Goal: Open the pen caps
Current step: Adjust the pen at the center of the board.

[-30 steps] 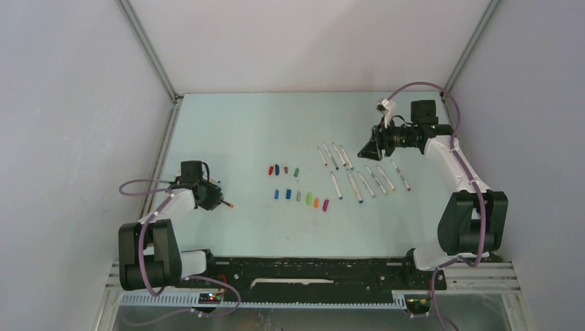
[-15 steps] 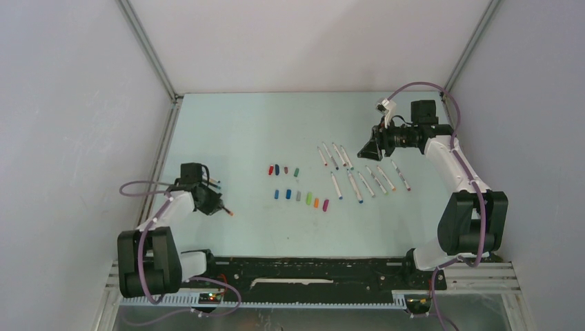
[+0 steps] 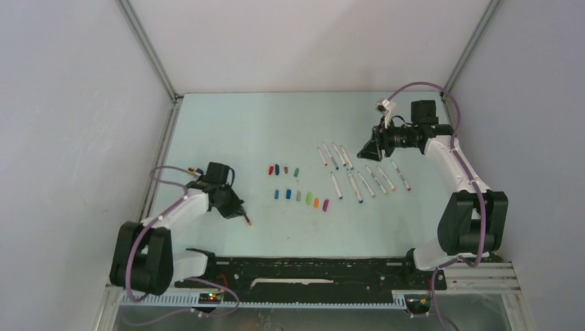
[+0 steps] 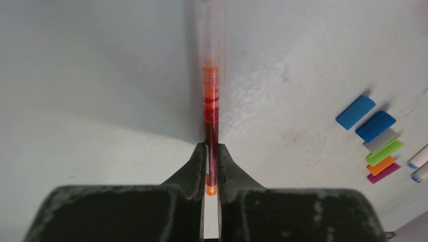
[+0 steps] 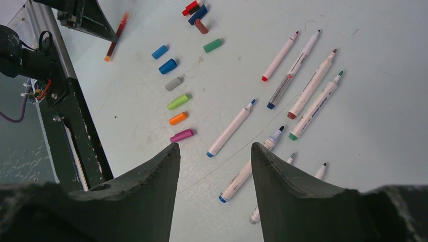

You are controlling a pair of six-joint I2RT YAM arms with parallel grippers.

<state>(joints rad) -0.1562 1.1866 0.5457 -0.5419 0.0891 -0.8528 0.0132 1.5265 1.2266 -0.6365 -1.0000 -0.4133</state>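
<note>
The orange pen (image 4: 210,96) goes blurry and runs off the top edge in the left wrist view. Two white pens (image 4: 419,158) get clipped at the right edge there. The right gripper (image 5: 214,146) hides the lower ends of other pens (image 5: 291,158).

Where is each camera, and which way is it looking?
Top: high behind the robot, looking down on the table; both arms show whole, with left gripper and right gripper.
Left wrist: on the left arm, looking along the shut left fingers at the orange pen they pinch.
Right wrist: on the right arm, looking down between the open right fingers at pens and caps.
Shared: both wrist views show the caps; the right one also catches the orange pen.
</note>
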